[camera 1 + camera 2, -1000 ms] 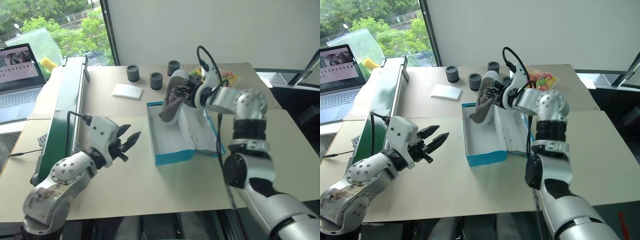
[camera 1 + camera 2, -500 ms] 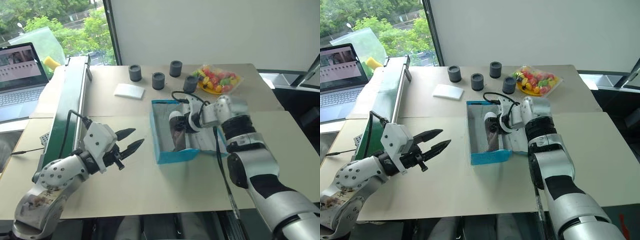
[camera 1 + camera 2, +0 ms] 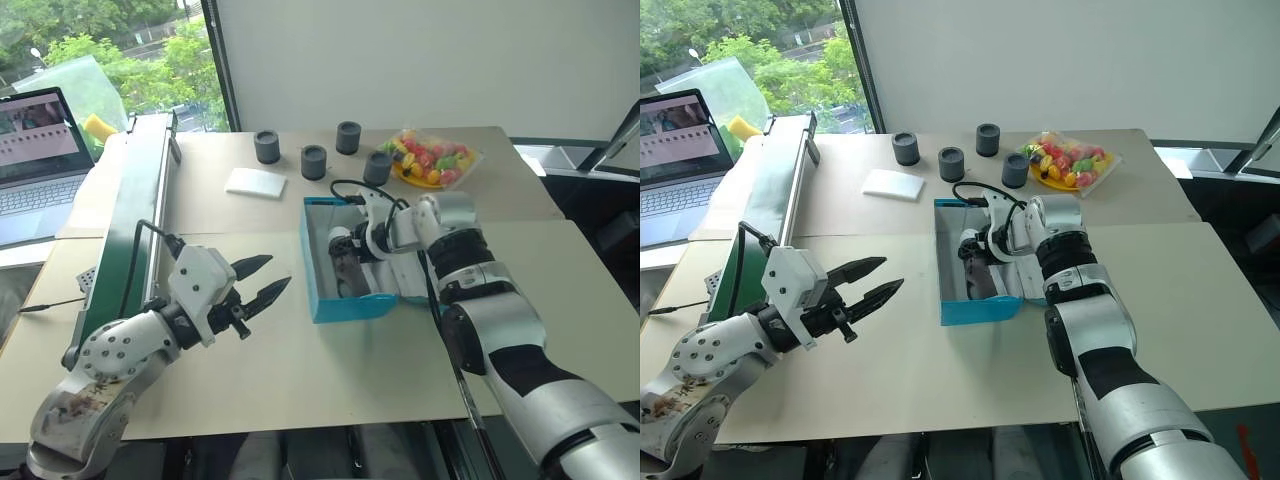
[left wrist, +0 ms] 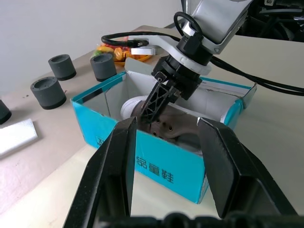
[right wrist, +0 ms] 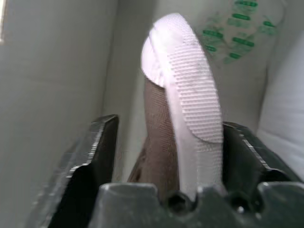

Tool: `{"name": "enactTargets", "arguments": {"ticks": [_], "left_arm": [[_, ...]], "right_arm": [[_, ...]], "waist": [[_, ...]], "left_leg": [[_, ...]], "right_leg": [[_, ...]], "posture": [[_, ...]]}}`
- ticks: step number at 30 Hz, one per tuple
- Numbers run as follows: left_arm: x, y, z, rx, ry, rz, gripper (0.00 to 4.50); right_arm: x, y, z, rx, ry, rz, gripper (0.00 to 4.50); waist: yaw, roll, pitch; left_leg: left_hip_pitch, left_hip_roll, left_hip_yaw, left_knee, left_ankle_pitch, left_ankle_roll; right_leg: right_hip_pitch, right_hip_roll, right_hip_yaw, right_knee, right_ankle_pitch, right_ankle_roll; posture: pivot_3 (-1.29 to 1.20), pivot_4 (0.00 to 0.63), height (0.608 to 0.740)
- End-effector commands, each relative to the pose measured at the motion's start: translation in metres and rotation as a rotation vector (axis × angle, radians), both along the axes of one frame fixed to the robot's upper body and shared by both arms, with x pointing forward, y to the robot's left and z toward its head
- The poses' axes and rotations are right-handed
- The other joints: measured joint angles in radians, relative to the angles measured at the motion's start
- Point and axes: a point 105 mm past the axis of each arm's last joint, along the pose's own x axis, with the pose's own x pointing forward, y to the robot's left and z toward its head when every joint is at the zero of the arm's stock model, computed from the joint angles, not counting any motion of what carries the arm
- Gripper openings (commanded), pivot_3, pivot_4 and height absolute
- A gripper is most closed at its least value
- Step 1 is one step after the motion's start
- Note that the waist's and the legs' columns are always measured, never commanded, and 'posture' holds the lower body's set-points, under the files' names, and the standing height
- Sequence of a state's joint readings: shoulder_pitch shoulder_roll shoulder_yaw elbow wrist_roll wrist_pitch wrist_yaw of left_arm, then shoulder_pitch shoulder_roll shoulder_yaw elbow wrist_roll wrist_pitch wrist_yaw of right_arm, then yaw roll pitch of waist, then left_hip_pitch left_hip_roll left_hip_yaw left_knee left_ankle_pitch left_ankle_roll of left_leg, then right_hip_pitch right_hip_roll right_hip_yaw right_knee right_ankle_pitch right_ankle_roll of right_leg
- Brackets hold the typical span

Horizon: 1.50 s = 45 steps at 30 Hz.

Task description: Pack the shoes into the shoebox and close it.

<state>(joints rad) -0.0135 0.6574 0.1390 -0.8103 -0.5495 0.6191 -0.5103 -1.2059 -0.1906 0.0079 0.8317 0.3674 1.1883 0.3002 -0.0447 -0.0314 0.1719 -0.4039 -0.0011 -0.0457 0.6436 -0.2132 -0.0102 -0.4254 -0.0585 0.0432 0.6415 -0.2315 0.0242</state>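
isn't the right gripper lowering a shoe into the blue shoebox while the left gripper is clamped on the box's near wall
Not quite. The left gripper is not on the shoebox; in the left eye view it hangs open above the table, apart from the box's left side. The rest holds: the right gripper is inside the box with a shoe between its fingers.
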Motion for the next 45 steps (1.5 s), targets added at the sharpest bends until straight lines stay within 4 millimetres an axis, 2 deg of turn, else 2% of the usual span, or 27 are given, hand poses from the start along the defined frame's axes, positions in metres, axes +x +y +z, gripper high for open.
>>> {"name": "enactTargets", "arguments": {"ticks": [1, 8, 11, 13, 16, 18, 19, 21, 23, 24, 27, 28, 30, 34, 45], "left_arm": [[-0.002, 0.001, 0.007, 0.011, -0.048, 0.006, 2.14], [0.007, 0.011, 0.012, -0.004, -0.078, 0.077, 2.14], [0.023, 0.028, 0.021, -0.061, -0.126, 0.234, 2.14], [0.034, 0.044, 0.027, -0.102, -0.164, 0.379, 2.14], [0.046, 0.081, 0.036, -0.167, -0.221, 0.645, 2.14], [0.049, 0.111, 0.037, -0.225, -0.224, 0.851, 2.14], [0.048, 0.122, 0.036, -0.229, -0.220, 0.917, 2.14], [0.045, 0.133, 0.029, -0.230, -0.192, 0.999, 2.14], [0.043, 0.139, 0.021, -0.243, -0.144, 1.047, 2.14], [0.042, 0.139, 0.018, -0.244, -0.131, 1.046, 2.14], [0.042, 0.142, 0.000, -0.219, -0.054, 1.049, 2.14], [0.041, 0.144, -0.008, -0.202, -0.022, 1.055, 2.40], [0.038, 0.150, -0.019, -0.205, 0.018, 1.073, 2.88], [0.033, 0.163, -0.032, -0.218, 0.063, 1.103, 4.42], [0.035, 0.182, -0.038, -0.194, 0.074, 1.153, 4.42]], "right_arm": [[0.015, 0.000, 0.042, 0.005, -0.176, -0.013, 3.95], [0.033, -0.015, 0.094, -0.044, -0.451, -0.066, 3.95], [0.039, -0.026, 0.124, -0.079, -0.635, -0.094, 3.95], [0.036, -0.023, 0.137, -0.061, -0.737, -0.050, 3.95], [0.008, 0.003, 0.156, 0.109, -0.859, 0.154, 3.95], [-0.030, 0.022, 0.162, 0.231, -0.931, 0.379, 3.95], [-0.049, 0.027, 0.160, 0.266, -0.958, 0.479, 3.95], [-0.084, 0.034, 0.144, 0.312, -0.936, 0.646, 3.95], [-0.103, 0.039, 0.121, 0.328, -0.886, 0.711, 3.95], [-0.107, 0.041, 0.112, 0.321, -0.875, 0.714, 3.95], [-0.101, 0.043, 0.089, 0.250, -0.863, 0.670, 3.95], [-0.100, 0.044, 0.081, 0.221, -0.864, 0.666, 4.02], [-0.101, 0.048, 0.069, 0.193, -0.865, 0.670, 4.48], [-0.100, 0.051, 0.043, 0.135, -0.864, 0.652, 4.50], [-0.100, 0.053, 0.025, 0.090, -0.864, 0.664, 4.50]], "waist": [[0.001, 0.000, 0.000], [0.001, 0.000, 0.000], [0.004, 0.001, 0.001], [0.003, 0.001, 0.000], [0.001, 0.001, 0.000], [-0.001, 0.001, 0.000], [-0.001, 0.001, 0.000], [0.000, 0.001, 0.000], [0.003, 0.000, 0.000], [0.004, 0.000, 0.000], [0.004, -0.001, 0.000], [0.004, 0.000, 0.000], [0.003, 0.000, 0.000], [0.002, -0.001, 0.000], [0.005, -0.001, -0.001]], "left_leg": [[0.000, 0.000, 0.000, 0.000, 0.000, 0.000], [0.000, 0.000, 0.000, 0.000, 0.000, 0.000], [0.000, 0.000, 0.000, 0.000, 0.000, 0.000], [0.000, 0.000, -0.001, 0.000, 0.000, 0.000], [-0.001, 0.000, 0.000, 0.000, 0.000, 0.000], [0.000, 0.001, -0.001, 0.000, 0.000, 0.000], [-0.001, 0.000, -0.001, 0.000, 0.000, 0.000], [-0.001, 0.001, -0.002, 0.000, 0.000, 0.000], [-0.001, 0.000, -0.004, 0.000, 0.000, 0.000], [-0.001, 0.000, -0.005, 0.001, 0.000, 0.000], [0.001, 0.000, -0.004, 0.002, 0.000, 0.000], [0.002, -0.001, -0.004, 0.003, 0.000, -0.001], [0.005, -0.001, -0.003, 0.002, 0.000, -0.001], [0.005, 0.000, -0.002, 0.002, 0.000, -0.001], [0.005, 0.000, -0.003, 0.002, 0.000, -0.001]], "right_leg": [[0.000, 0.000, 0.000, 0.000, 0.000, 0.000], [0.000, 0.000, 0.000, 0.000, 0.000, 0.000], [0.000, 0.000, 0.000, 0.000, 0.000, 0.000], [0.000, 0.000, -0.001, 0.000, 0.000, 0.000], [0.000, 0.000, 0.000, 0.000, 0.000, 0.000], [0.000, 0.000, 0.000, 0.000, 0.000, 0.000], [-0.001, 0.000, 0.000, 0.000, 0.000, 0.000], [-0.001, 0.000, -0.001, 0.000, 0.000, 0.000], [0.000, -0.001, -0.001, 0.001, 0.000, 0.001], [0.000, -0.002, -0.001, 0.000, 0.000, 0.001], [0.001, -0.002, -0.001, 0.002, 0.001, 0.001], [0.002, -0.002, -0.001, 0.003, 0.001, 0.001], [0.004, -0.001, 0.000, 0.004, 0.001, 0.001], [0.003, 0.000, 0.000, 0.004, 0.000, 0.000], [0.003, -0.001, 0.000, 0.003, 0.000, 0.000]], "posture": [[0.00, 0.150, 0.740], [0.00, 0.150, 0.740], [0.00, 0.150, 0.740], [0.00, 0.150, 0.740], [0.00, 0.150, 0.740], [0.00, 0.150, 0.740], [0.00, 0.150, 0.740], [0.00, 0.150, 0.740], [0.00, 0.150, 0.740], [0.00, 0.150, 0.740], [0.00, 0.150, 0.740], [0.00, 0.150, 0.740], [0.00, 0.150, 0.740], [0.00, 0.150, 0.740], [0.00, 0.150, 0.740]]}}
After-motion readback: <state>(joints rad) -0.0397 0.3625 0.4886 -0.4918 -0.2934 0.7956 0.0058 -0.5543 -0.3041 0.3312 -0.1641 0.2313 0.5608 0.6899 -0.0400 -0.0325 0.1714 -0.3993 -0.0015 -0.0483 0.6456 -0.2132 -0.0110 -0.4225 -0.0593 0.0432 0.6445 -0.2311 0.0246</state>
